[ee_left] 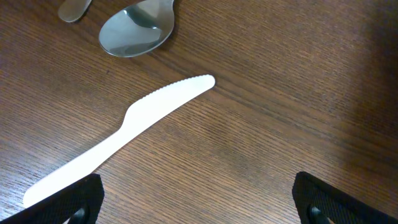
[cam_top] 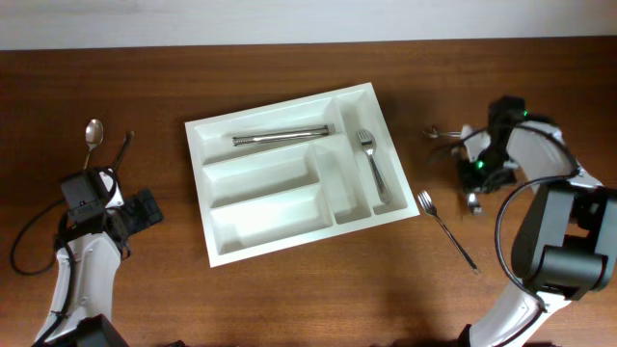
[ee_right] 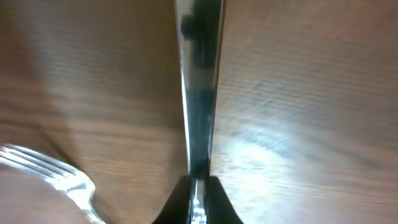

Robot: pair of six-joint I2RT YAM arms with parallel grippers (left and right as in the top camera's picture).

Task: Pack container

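The white five-compartment container (cam_top: 214, 137) lies at the table's middle. Metal knives (cam_top: 280, 138) lie in its top long compartment and a metal fork (cam_top: 371, 164) in its right narrow one. My right gripper (cam_top: 474, 173) (ee_right: 198, 205) is right of the container, shut on a thin metal utensil (ee_right: 199, 93) just above the wood; its kind does not show. A loose fork (cam_top: 443, 226) (ee_right: 56, 174) lies beside it. My left gripper (cam_top: 137, 210) (ee_left: 199, 199) is open and empty over a white plastic knife (ee_left: 130, 121), with a metal spoon (cam_top: 93, 130) (ee_left: 137, 31) beyond.
A second utensil tip (ee_left: 73, 9) shows at the left wrist view's top edge. That utensil's handle lies beside the spoon. The table's far edge meets a pale wall (cam_top: 308, 19). Bare wood lies in front of the container.
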